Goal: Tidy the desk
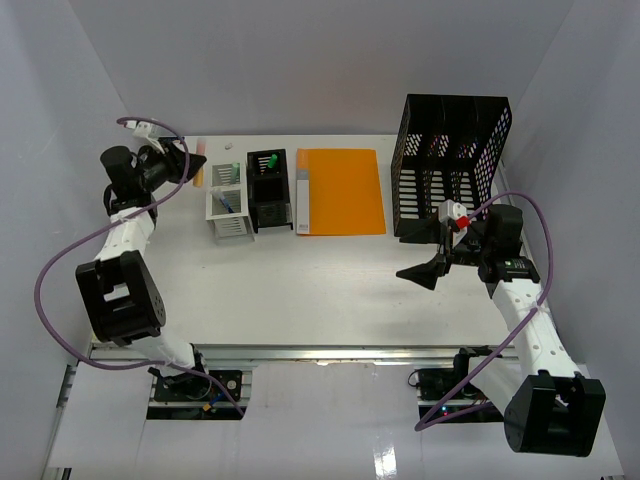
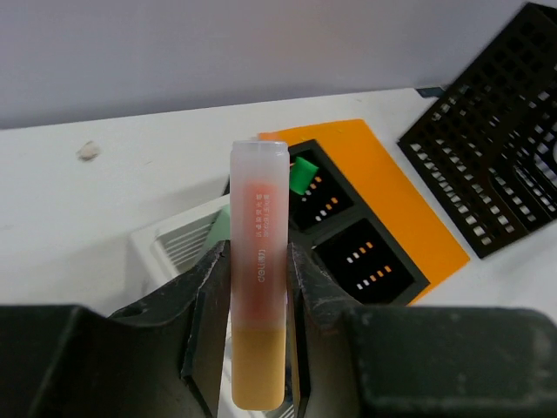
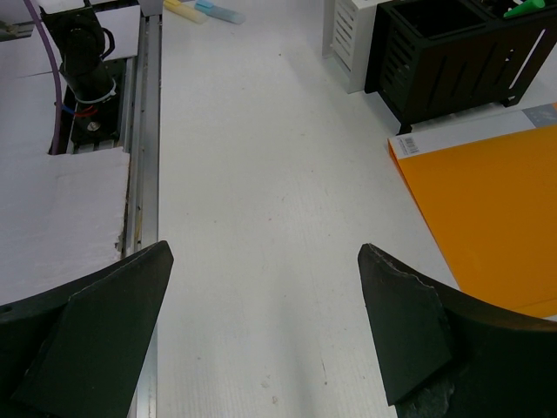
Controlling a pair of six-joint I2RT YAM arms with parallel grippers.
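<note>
The desk (image 1: 330, 280) is a white tabletop with a metal rail (image 1: 330, 352) along its front. At the back left, my left gripper (image 1: 186, 162) is shut on an orange highlighter (image 2: 258, 287) with a frosted cap. It holds the highlighter off the desk, pointing toward the white organizer (image 1: 228, 208) and the black organizer (image 1: 268, 190); in the left wrist view the left gripper (image 2: 258, 257) clamps the barrel from both sides. On the right my right gripper (image 1: 432, 256) hangs wide open in front of the black mesh basket (image 1: 452, 165). Only bare desk (image 3: 261, 174) lies below the right gripper (image 3: 265, 252).
An orange folder (image 1: 340, 190) lies flat between the organizers and the basket. A green marker (image 1: 268, 158) stands in the black organizer and a blue pen (image 1: 228, 203) in the white one. A yellow highlighter (image 3: 185, 10) and a blue one (image 3: 219, 11) lie at the desk's far left.
</note>
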